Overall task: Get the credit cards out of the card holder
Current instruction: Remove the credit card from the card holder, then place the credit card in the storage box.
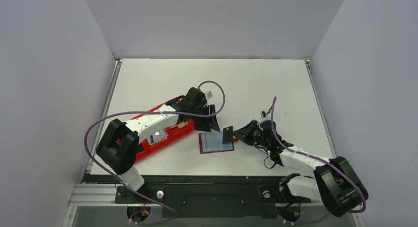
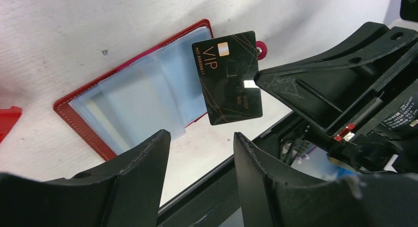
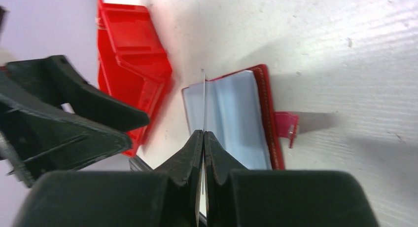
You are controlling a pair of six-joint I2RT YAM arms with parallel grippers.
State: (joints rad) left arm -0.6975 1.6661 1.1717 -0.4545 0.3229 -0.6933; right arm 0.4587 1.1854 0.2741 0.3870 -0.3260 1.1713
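Observation:
The card holder [image 1: 215,143] lies open on the table, dark red with pale blue-grey sleeves [image 2: 133,101] and a red strap tab [image 3: 287,126]. My right gripper [image 1: 236,134] is shut on a black credit card [image 1: 227,133] with gold "VIP" lettering [image 2: 231,79] and holds it face up just above the holder's right side. In the right wrist view the card [image 3: 203,101] shows edge-on between the shut fingertips [image 3: 196,138]. My left gripper [image 2: 202,138] is open and empty, hovering just beyond the holder's far edge [image 1: 212,119].
A bright red compartment tray [image 1: 165,136] lies left of the holder under my left arm, with a silver card [image 1: 157,136] and a tan card [image 1: 183,125] in it. The tray also shows in the right wrist view [image 3: 130,64]. The table's front edge is close to the holder.

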